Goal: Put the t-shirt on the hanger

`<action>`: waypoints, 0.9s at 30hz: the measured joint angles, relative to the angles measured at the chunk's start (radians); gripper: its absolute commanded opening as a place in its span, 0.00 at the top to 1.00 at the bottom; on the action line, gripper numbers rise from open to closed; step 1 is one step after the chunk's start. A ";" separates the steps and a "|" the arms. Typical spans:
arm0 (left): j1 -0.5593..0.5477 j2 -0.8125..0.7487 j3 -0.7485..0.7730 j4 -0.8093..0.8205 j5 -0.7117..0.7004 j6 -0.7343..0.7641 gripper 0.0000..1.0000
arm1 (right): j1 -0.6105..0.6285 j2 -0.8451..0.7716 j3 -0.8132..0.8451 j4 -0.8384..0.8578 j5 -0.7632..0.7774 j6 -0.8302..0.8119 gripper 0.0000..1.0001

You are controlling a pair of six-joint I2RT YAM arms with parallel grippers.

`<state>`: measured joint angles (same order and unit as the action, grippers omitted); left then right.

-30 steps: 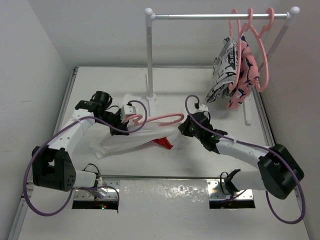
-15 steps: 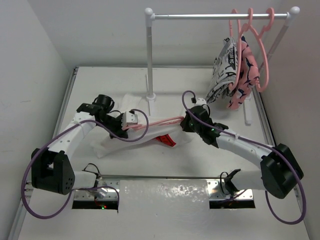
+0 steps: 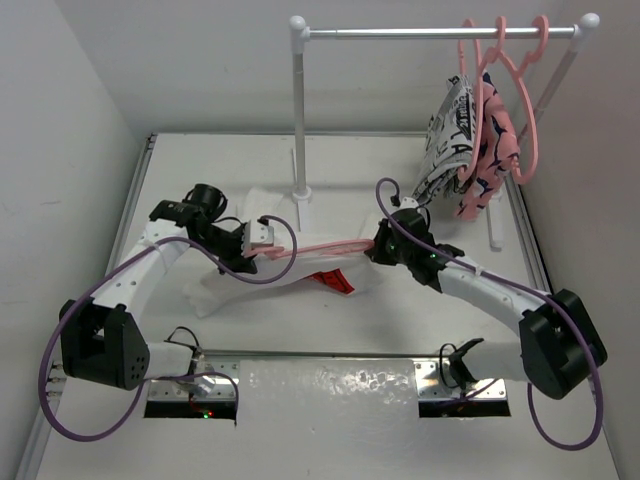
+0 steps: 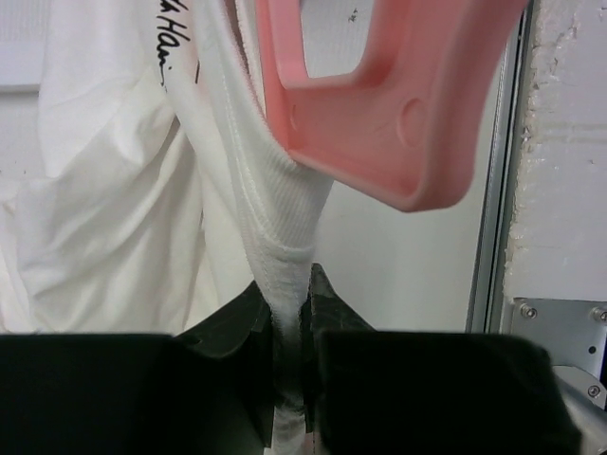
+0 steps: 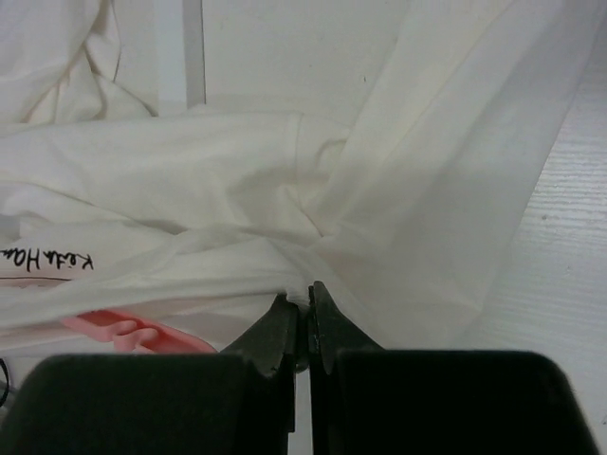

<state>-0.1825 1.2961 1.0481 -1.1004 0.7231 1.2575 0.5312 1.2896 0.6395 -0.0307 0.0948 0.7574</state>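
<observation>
The white t-shirt [image 3: 262, 282] lies bunched on the table between my two grippers, its red graphic [image 3: 331, 283] showing at the front. The pink hanger [image 3: 320, 244] lies across it, partly under the cloth. My left gripper [image 3: 250, 252] is shut on the shirt's ribbed collar [image 4: 282, 237], and the hanger [image 4: 379, 114] sits just beyond the fingertips in the left wrist view. My right gripper [image 3: 384, 244] is shut on a fold of the t-shirt [image 5: 313, 190]. Pink shows through the cloth [image 5: 123, 327] at the lower left of the right wrist view.
A white clothes rack [image 3: 299, 110] stands at the back with a metal bar [image 3: 430, 32]. At its right end hang more pink hangers [image 3: 524, 95], a black-and-white garment [image 3: 445, 140] and a pink-and-navy garment [image 3: 492, 150]. Walls close in on both sides.
My right gripper has moved a little right with the cloth. The hanger now lies lower and flatter. My left gripper has barely shifted.
</observation>
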 measured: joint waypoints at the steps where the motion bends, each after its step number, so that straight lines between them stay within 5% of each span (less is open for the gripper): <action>1: 0.000 0.000 0.000 -0.004 -0.002 0.003 1.00 | -0.002 -0.001 0.007 -0.003 -0.005 -0.003 1.00; 14: -0.009 0.066 -0.062 0.138 -0.137 -0.142 1.00 | -0.008 -0.021 0.082 -0.084 -0.014 -0.136 1.00; 24: -0.163 0.117 -0.007 0.146 -0.254 -0.236 1.00 | 0.195 0.050 0.262 -0.165 0.127 -0.535 1.00; 27: -0.183 0.129 0.032 0.129 -0.240 -0.255 1.00 | 0.200 0.054 0.287 -0.172 0.067 -0.647 0.84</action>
<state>-0.3660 1.4254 1.0798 -0.9710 0.4831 1.0023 0.7315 1.3434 0.9268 -0.2028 0.1616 0.1108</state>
